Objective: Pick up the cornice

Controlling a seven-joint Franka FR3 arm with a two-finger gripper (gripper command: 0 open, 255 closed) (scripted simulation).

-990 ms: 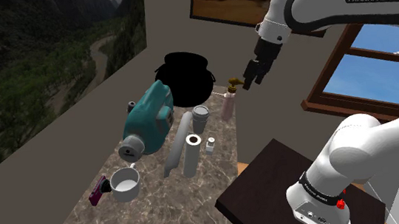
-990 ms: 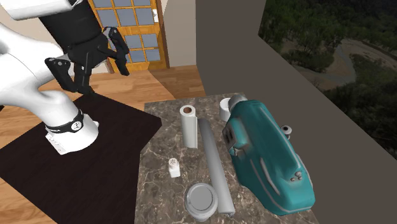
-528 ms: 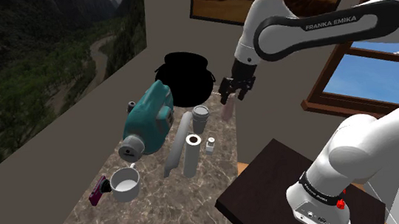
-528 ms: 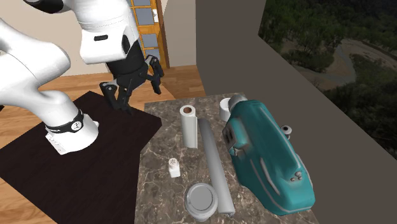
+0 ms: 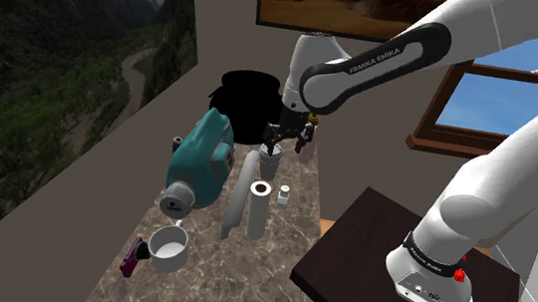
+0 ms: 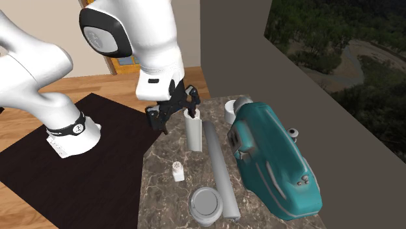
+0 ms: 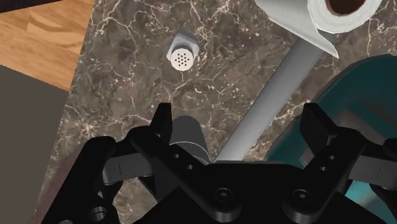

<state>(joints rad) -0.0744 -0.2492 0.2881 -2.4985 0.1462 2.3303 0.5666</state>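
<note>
The cornice is a long, slightly curved grey bar lying flat on the marble table, between the white paper roll and the teal case. In the second exterior view the cornice runs down the table's middle. My gripper hangs open above the table's far end, over a grey cup, touching nothing. Seen from the wrist, the cornice passes below the gap between the spread fingers of the gripper, with the grey cup beside it.
A small white shaker stands on the stand side of the paper roll. A white mug and a purple object sit at the near end. A pink bottle stands behind the gripper; a black blob sits at the far end.
The arm has swung from above the dark stand over to the table and come down. The gripper now hovers over the grey cup and cornice end, still open.
</note>
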